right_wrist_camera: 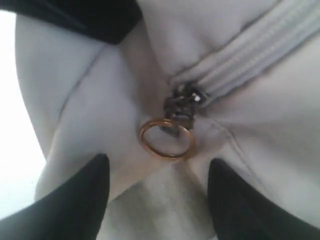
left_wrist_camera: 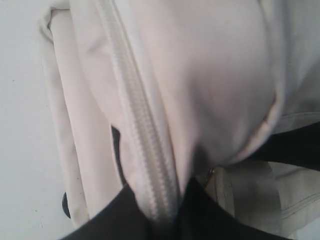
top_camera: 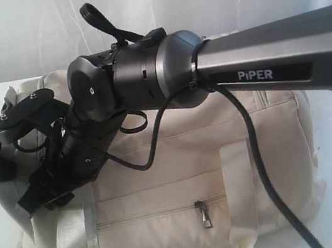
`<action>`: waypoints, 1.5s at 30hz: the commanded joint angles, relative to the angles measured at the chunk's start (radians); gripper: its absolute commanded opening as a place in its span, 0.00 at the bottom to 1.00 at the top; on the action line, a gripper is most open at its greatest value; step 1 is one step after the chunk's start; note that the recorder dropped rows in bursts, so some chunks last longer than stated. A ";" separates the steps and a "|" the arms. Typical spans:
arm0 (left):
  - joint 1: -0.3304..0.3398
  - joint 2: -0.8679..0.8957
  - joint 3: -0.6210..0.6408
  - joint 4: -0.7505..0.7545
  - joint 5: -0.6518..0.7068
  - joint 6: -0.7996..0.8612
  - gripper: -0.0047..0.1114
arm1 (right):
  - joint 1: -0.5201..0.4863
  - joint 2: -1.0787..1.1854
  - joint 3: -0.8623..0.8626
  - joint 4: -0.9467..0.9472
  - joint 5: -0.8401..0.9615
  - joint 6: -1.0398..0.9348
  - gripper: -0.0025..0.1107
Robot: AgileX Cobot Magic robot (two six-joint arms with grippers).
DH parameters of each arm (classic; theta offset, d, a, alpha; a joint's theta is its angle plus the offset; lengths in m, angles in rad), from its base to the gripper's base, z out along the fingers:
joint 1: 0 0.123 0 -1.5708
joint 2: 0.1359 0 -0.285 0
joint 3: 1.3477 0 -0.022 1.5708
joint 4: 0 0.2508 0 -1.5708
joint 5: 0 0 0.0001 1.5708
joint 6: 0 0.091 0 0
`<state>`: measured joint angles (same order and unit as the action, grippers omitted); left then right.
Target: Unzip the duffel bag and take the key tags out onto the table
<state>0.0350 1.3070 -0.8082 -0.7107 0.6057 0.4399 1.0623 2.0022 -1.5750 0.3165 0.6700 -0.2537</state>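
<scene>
Holding right jaws apart astride the zipper pull [right_wrist_camera: 181,102], its brass ring [right_wrist_camera: 167,156] lying just ahead between them, while clamping left jaws on the duffel bag [left_wrist_camera: 215,75] seam.

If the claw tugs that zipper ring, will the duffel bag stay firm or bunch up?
Probably bunches: the duffel bag looks soft, creased and sagging. The ring looks thin and smooth, so it may slip from the right claw.

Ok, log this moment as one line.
left gripper: pinching duffel bag | right gripper: open at zipper pull | zipper: closed | key tags: unseen
</scene>
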 commanded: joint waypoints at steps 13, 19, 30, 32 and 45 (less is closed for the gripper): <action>0.002 -0.004 0.005 -0.029 0.000 0.008 0.04 | 0.037 0.036 -0.006 -0.034 -0.088 -0.012 0.23; 0.002 -0.004 0.005 -0.025 -0.002 0.008 0.04 | 0.031 -0.005 -0.008 -0.172 -0.038 0.021 0.02; 0.002 -0.004 0.005 -0.025 -0.002 0.008 0.04 | 0.031 -0.055 -0.008 -0.182 -0.001 0.052 0.04; 0.002 -0.004 0.005 -0.025 -0.002 0.008 0.04 | 0.031 -0.050 -0.008 -0.175 -0.010 0.054 0.11; 0.002 -0.004 0.005 -0.025 -0.002 0.008 0.04 | 0.036 0.030 -0.008 -0.083 -0.102 -0.014 0.47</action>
<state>0.0435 1.3094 -0.8032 -0.6976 0.5902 0.4475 1.0900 2.0174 -1.5825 0.1971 0.6016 -0.2211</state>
